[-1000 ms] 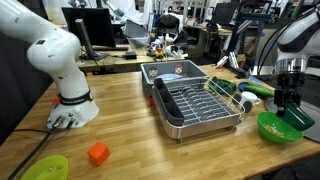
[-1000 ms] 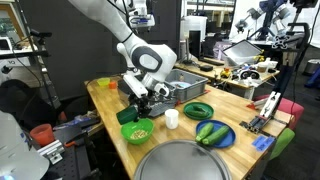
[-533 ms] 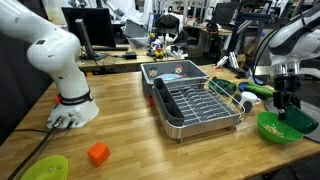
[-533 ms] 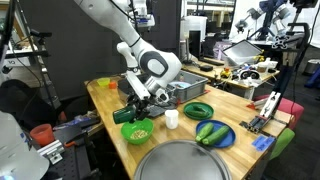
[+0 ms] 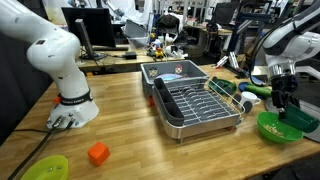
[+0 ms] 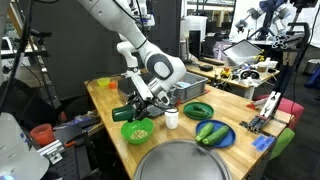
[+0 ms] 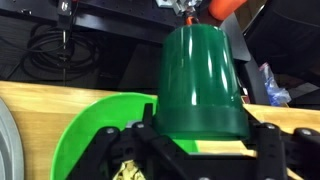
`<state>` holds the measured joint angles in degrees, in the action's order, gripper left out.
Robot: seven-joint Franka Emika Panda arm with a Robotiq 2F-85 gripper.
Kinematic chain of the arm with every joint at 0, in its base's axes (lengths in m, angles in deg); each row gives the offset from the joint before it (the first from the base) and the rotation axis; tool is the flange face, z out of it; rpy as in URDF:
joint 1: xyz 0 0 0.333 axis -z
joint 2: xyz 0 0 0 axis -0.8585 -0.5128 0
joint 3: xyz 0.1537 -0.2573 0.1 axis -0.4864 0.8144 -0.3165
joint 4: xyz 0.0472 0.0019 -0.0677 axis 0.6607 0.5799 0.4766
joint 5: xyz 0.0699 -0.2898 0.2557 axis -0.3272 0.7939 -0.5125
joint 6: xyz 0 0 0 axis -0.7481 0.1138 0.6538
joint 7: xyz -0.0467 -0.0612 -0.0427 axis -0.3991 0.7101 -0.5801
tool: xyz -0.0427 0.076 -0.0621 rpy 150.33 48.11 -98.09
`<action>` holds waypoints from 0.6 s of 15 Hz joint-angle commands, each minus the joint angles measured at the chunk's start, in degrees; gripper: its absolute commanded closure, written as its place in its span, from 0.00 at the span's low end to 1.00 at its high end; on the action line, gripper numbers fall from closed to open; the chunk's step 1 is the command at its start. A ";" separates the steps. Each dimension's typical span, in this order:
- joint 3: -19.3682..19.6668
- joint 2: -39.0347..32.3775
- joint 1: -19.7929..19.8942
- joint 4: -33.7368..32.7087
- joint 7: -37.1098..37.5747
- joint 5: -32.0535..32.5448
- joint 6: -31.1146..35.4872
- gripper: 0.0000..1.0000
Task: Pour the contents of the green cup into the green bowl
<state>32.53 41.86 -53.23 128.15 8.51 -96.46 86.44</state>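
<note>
At the near left of the desk (image 5: 125,115) lies a lime plate (image 5: 45,168), with an orange block (image 5: 97,153) just right of it. A grey dish rack (image 5: 195,103) sits mid-desk. At the right edge, the hand (image 5: 286,100) hangs over the bowl (image 5: 277,127), clamped on the cup (image 7: 203,80). The wrist view shows its fingers (image 7: 268,150) pressing both sides of the cup, which hangs above the bowl's right part. Yellowish bits lie in the bowl.
</note>
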 commanded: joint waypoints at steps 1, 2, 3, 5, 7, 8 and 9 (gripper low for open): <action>-1.04 -2.46 1.66 -3.44 1.03 -0.24 -5.34 0.48; -1.00 -2.93 1.70 -3.94 1.18 -0.06 -6.42 0.48; -0.99 -3.25 1.74 -4.26 1.23 -0.06 -7.00 0.48; -0.97 -3.90 1.83 -5.05 1.36 -0.10 -8.13 0.48; -0.99 -4.39 1.89 -5.69 1.35 -0.18 -8.87 0.48; -1.00 -4.58 1.89 -5.99 1.37 -0.19 -9.23 0.48; -1.02 -4.82 1.90 -6.35 1.38 -0.17 -9.57 0.48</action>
<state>32.53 38.36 -52.68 123.94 8.96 -96.45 79.54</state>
